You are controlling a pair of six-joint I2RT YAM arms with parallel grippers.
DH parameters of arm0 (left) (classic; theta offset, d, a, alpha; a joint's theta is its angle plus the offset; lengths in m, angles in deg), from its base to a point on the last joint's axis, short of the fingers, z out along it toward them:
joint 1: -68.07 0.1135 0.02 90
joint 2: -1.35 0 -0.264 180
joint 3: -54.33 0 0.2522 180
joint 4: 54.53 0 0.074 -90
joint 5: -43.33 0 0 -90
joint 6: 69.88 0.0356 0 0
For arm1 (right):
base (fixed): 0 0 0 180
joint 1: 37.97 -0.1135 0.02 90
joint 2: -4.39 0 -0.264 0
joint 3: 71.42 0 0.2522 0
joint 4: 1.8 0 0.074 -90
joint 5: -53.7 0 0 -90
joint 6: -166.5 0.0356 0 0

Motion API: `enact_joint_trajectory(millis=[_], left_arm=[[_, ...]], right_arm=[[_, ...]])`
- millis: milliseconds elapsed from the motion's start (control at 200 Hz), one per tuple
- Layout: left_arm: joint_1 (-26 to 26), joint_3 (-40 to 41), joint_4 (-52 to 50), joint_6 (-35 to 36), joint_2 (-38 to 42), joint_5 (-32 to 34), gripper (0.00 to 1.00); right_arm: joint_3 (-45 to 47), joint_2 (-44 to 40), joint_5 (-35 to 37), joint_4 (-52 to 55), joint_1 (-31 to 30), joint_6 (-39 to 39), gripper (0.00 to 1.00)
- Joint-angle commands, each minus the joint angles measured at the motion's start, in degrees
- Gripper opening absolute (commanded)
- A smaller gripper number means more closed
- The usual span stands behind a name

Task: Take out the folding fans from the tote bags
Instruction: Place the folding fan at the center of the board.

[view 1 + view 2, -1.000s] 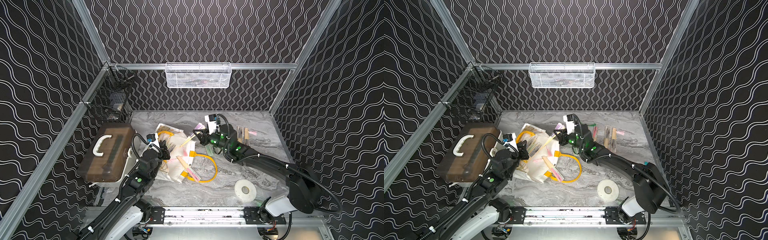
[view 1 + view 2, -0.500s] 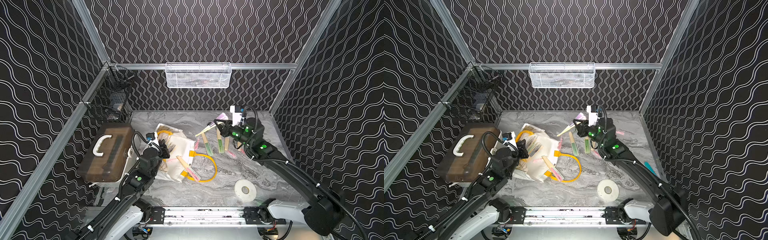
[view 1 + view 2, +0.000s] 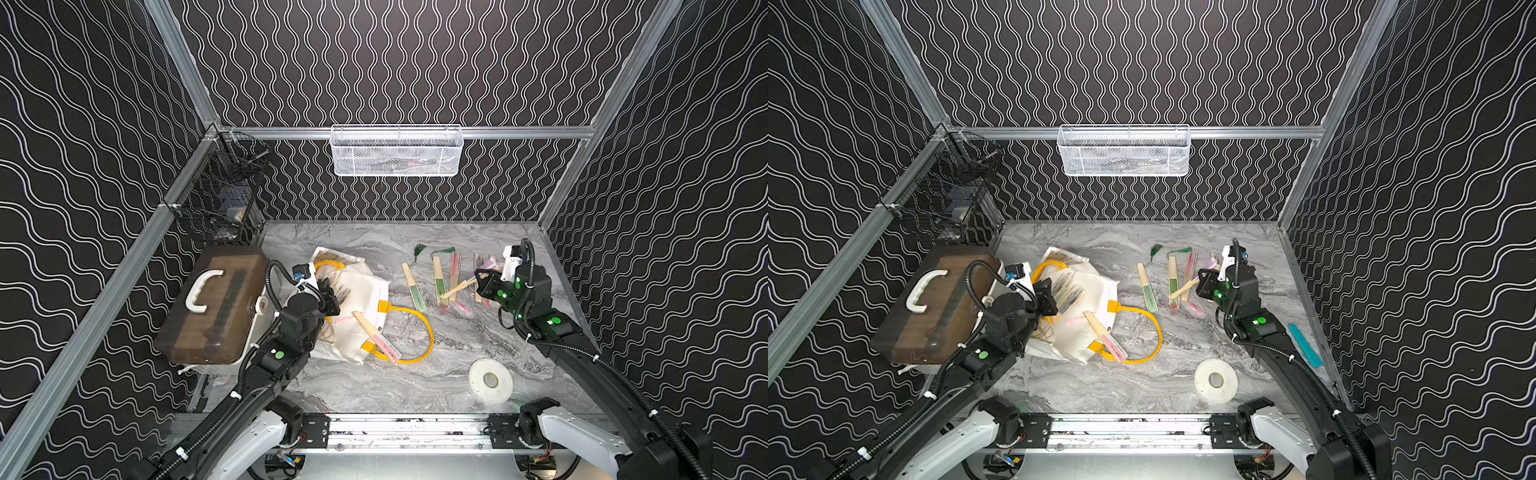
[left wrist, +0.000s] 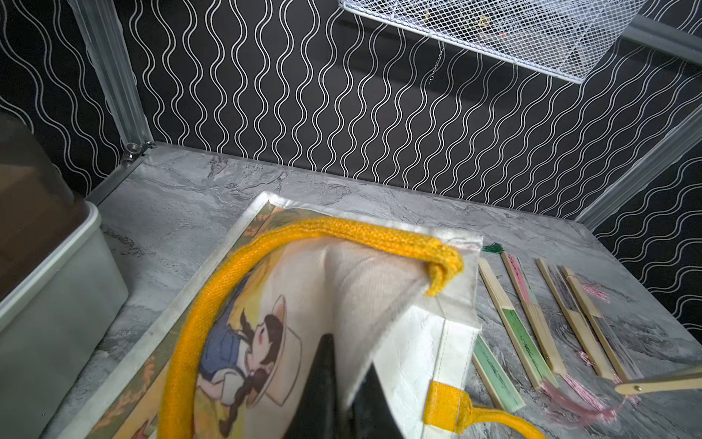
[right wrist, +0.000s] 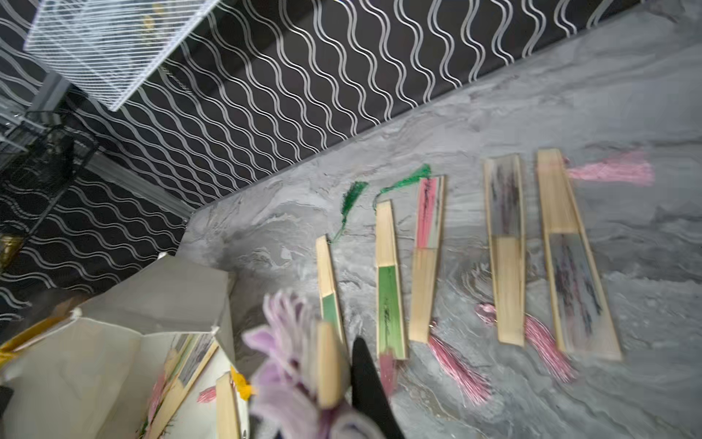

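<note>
Nearest, the left gripper [image 3: 331, 298] stays clamped on the tote bag [image 3: 374, 286] rim, keeping its mouth open over more fans [image 3: 1068, 296]. Farther off, the right gripper [image 3: 481, 281], pinching a slim bamboo fan [image 3: 459, 287] with a lilac tassel, has carried it from the bag to the row of fans [image 3: 437, 277] already out; I judge only the set-down remains

Front strip of counter [image 3: 374, 390] was open, only a tape roll [image 3: 491, 380] sat near the right arm's base. Back strip along the wall was bare too. Left side was blocked by brown-lidded box [image 3: 216, 299]. The tote bag was heaped just beside it, yellow handle loop [image 3: 431, 336] spilling toward center. A row of folding fans [image 3: 438, 286] filled back-right, with a narrow bare gap between bag and fans. White mesh basket [image 3: 397, 151] hung above the back edge.
</note>
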Motion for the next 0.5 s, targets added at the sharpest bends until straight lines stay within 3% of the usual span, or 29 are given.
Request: enact_joint_trajectory(millis=[0, 275, 496], left_arm=[[0.0, -0.6, 2.4, -0.8, -0.2, -0.4, 0.00], [0.1, -0.4, 2.5, -0.8, 0.6, -0.4, 0.00], [0.1, -0.5, 2.7, -1.0, 0.3, -0.7, 0.00]], right_arm=[[4.0, -0.8, -6.0, -3.6, 3.6, 3.3, 0.10], [14.7, 4.7, -24.1, -15.1, 16.6, 9.0, 0.10], [17.5, 14.0, -30.1, -17.5, 24.1, 9.1, 0.16]])
